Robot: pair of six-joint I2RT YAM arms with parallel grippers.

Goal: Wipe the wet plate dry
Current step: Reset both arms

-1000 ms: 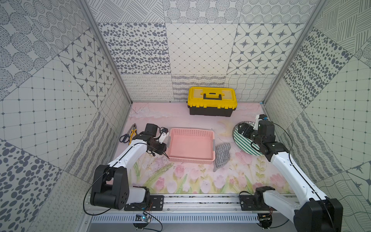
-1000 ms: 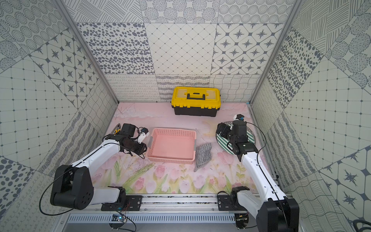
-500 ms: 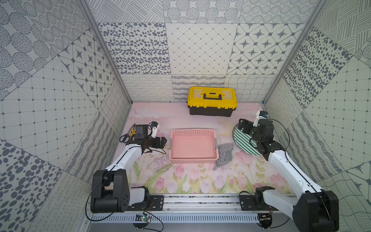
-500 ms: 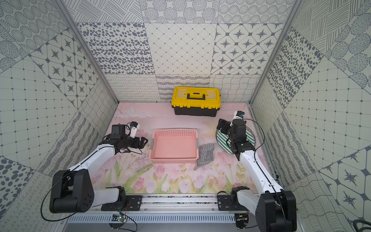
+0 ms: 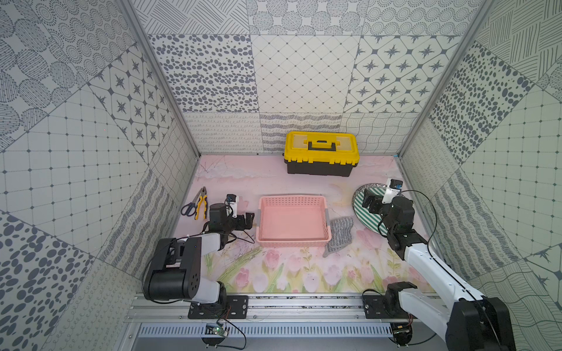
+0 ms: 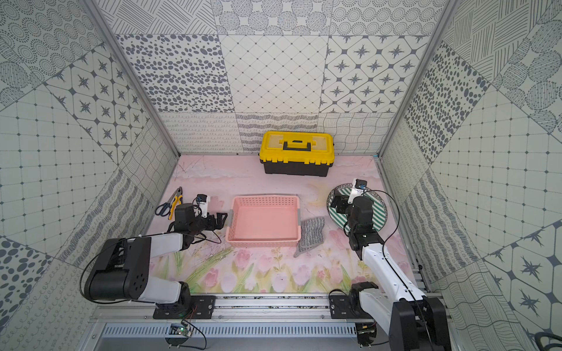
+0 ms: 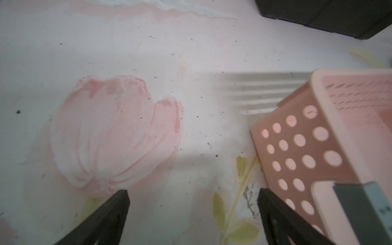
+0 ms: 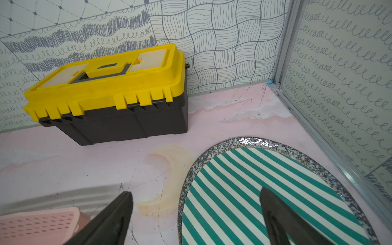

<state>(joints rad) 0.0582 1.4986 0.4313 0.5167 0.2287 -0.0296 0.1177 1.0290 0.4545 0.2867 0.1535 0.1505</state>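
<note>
The floral mat (image 5: 304,273) lies under both arms. The toolbox (image 5: 321,158) stands shut at the back wall, well ahead of the right gripper (image 5: 368,201). The basket (image 5: 292,199) sits between the two grippers. Its end wall is just beside the left gripper (image 5: 250,219), with one finger (image 7: 275,218) close against the holed wall; I cannot tell whether they touch. The plate (image 5: 360,211) lies flat under the right gripper, one finger (image 8: 280,218) over its stripes and the other over bare mat beside the rim. The cloth (image 5: 340,234) lies rumpled against the basket's other end, left of the right gripper and nearer its base. Pliers (image 5: 201,202) and scissors (image 5: 188,209) lie side by side to the left of the left gripper, near the side wall. Both grippers are spread wide with nothing between the fingers.
</note>
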